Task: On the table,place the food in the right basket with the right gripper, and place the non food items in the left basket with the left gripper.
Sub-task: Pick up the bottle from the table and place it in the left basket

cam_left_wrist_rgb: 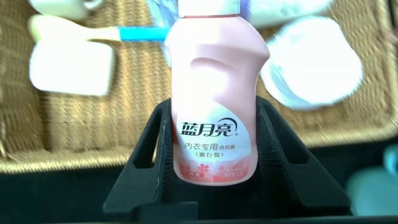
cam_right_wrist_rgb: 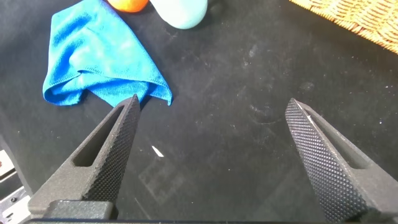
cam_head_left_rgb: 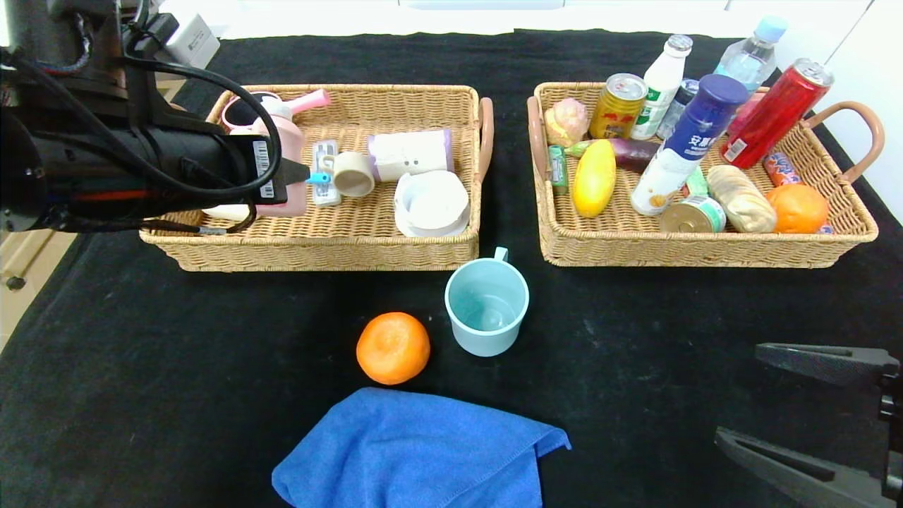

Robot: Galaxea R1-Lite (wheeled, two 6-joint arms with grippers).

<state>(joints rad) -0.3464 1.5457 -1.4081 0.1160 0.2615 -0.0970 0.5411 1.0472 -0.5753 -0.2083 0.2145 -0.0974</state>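
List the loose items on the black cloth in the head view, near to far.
Blue towel → orange → teal mug.

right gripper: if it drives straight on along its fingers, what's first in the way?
Likely the blue towel: the open right gripper hovers over bare black table, towel edge just beyond one fingertip. Farther on sit the teal mug and orange. Depth unclear.
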